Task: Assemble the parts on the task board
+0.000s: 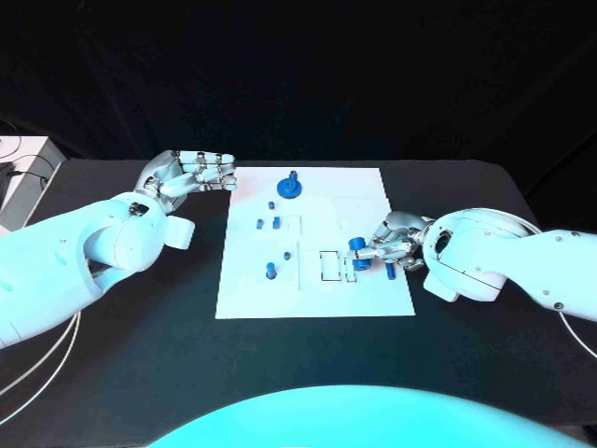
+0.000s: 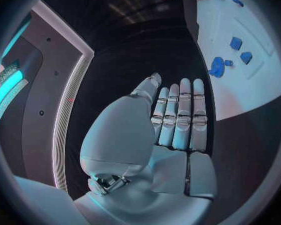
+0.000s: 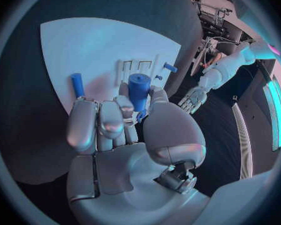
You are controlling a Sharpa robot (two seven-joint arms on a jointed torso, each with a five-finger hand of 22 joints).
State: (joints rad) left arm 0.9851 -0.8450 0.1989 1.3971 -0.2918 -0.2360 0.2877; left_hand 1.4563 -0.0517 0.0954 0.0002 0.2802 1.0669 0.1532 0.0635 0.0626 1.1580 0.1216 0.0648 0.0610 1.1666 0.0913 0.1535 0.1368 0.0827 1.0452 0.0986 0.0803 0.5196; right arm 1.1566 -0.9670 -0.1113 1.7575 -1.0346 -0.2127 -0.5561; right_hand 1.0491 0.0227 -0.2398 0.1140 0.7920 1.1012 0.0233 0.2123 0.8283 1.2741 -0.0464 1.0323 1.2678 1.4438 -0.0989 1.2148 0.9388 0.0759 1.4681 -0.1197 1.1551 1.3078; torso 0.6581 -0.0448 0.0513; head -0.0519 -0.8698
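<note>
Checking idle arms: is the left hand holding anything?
No. The silver left hand is open, fingers straight, above the black table.

black table [image 1: 137, 336]; white task board [image 1: 366, 191] lies mid-table

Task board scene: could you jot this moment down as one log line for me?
right hand: holds blue cylinder over task board | left hand: open, at board's far left corner | other blue parts on board
</note>
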